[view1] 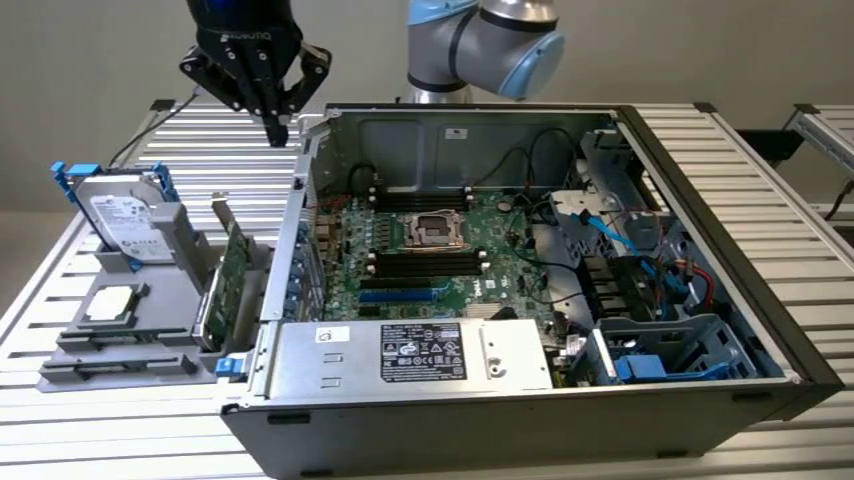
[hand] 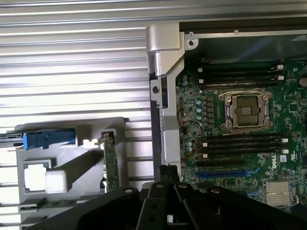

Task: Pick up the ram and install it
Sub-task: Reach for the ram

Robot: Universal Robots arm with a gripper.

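While the black claw (view1: pixel 278 133) is hovering clenched, empty, over the ribbed silver worktop (view1: pixel 187 150), a beige wall (view1: pixel 94 50) behind it, I cannot tell the ram from the green board (view1: pixel 235 268) standing below.

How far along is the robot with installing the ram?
Nothing looks done: the motherboard's memory slots appear empty. In hand: nothing. The gripper is shut and empty, above the table outside the case. Left: both the pickup and the install.
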